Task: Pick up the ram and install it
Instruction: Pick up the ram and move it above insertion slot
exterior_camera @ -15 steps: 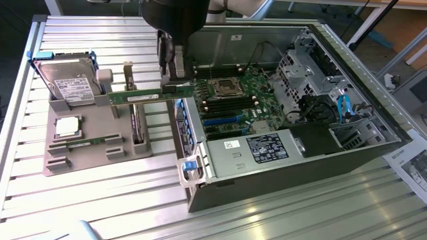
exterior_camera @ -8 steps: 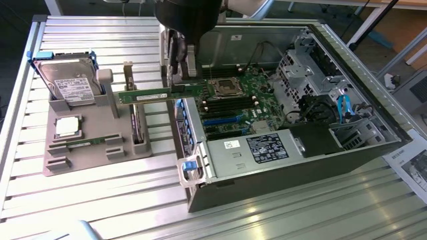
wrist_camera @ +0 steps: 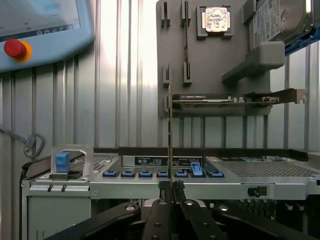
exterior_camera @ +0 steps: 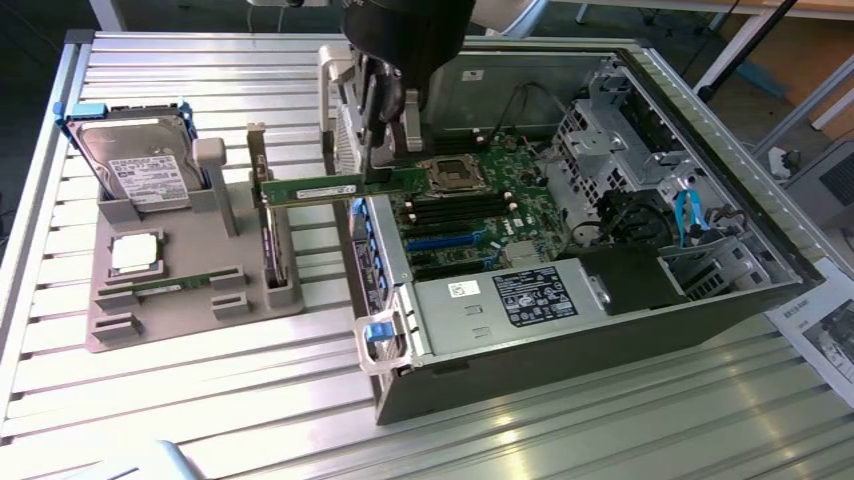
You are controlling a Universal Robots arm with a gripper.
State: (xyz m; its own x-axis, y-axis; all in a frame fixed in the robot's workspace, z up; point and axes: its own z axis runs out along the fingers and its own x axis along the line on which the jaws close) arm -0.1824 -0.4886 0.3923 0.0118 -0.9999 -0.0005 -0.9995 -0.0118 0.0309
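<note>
Exterior view: in the upper centre of the frame the gripper (exterior_camera: 378,172) pinches the ram (exterior_camera: 320,188) between its 2 fingers (exterior_camera: 383,125). The ram is held level between the grey holder (exterior_camera: 160,320) at the exterior view's left and the open computer case (exterior_camera: 561,360). We judge the top-edge grip leaves the contact edge free. Wrist view: the ram (wrist_camera: 170,130) runs edge-on, clamped between the fingers (wrist_camera: 161,210), over the case rim (wrist_camera: 125,190)

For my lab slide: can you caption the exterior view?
Gripper shut on the ram, held level in the air beside the open case and the grey holder.
</note>
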